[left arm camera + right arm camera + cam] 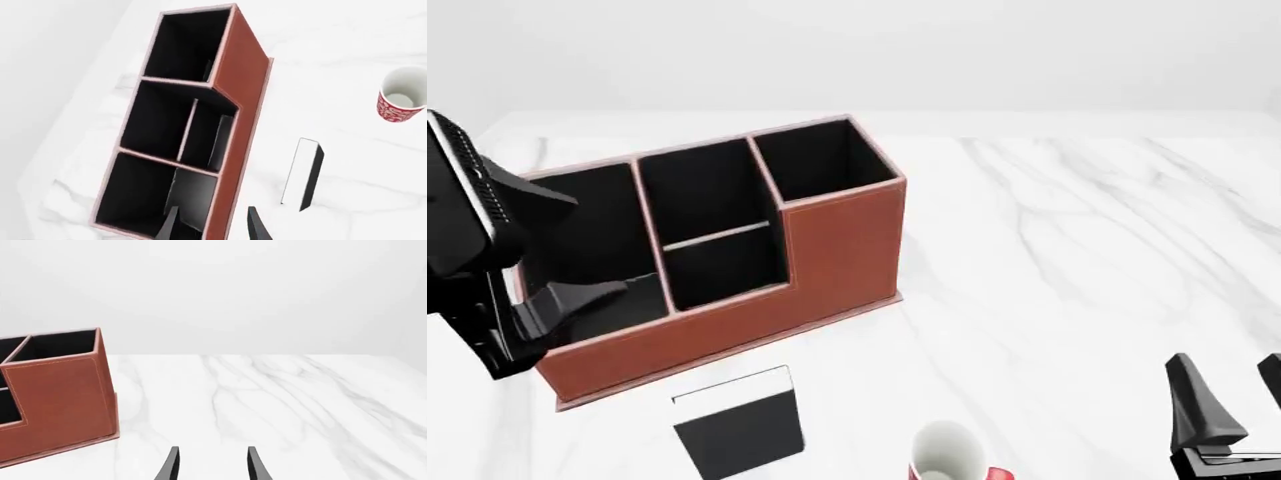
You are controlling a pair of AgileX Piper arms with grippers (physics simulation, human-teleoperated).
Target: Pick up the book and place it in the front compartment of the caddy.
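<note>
The black book (738, 427) with a white strip stands upright on the table just in front of the reddish-brown caddy (841, 250). It also shows in the left wrist view (303, 172), beside the caddy (243, 100). The front compartment (727, 268) is the low pocket of the middle section; in the left wrist view (203, 135) it looks empty. My left gripper (212, 230) is open and empty, above the caddy's large end pocket and front wall. My right gripper (1234, 400) is open and empty, low at the near right, far from the book; its wrist view shows the open fingers (212, 467).
A white-and-red mug (954, 455) stands upright to the right of the book, near the front edge; it also shows in the left wrist view (402, 102). The left arm (467, 230) hangs over the caddy's left end. The white marble table (1068, 250) stretches right of the caddy.
</note>
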